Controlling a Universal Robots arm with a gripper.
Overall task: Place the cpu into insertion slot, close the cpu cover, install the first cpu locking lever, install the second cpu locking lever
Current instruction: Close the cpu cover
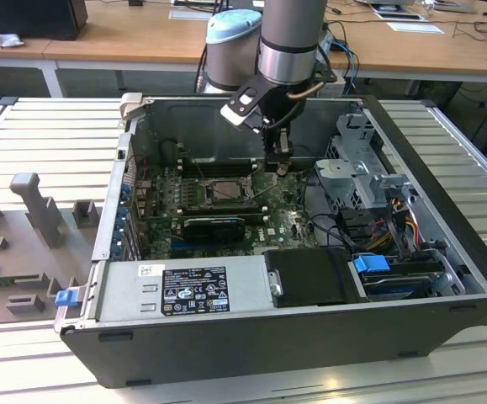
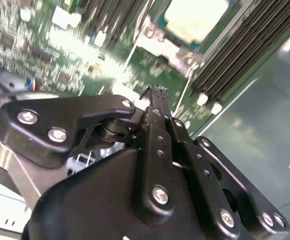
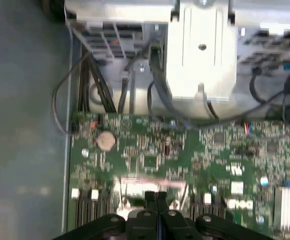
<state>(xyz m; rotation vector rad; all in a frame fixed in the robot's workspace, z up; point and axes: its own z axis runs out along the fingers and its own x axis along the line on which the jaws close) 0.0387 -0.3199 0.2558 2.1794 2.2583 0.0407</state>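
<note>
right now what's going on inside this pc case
A robot arm reaches down into an open computer case. Its gripper hangs over the green motherboard, just to the exterior view's right of the insertion slot. The fingers are shut, with nothing visible between them. What sits in the slot is hard to tell.

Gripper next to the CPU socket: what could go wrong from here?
1. The gripper is shut and hangs low over the green board, just to the exterior view's right of the insertion slot. A small drop could probably scrape the small parts there.
2. The black cables run along the board's edge near the arm, and a sideways move might snag them.
</note>
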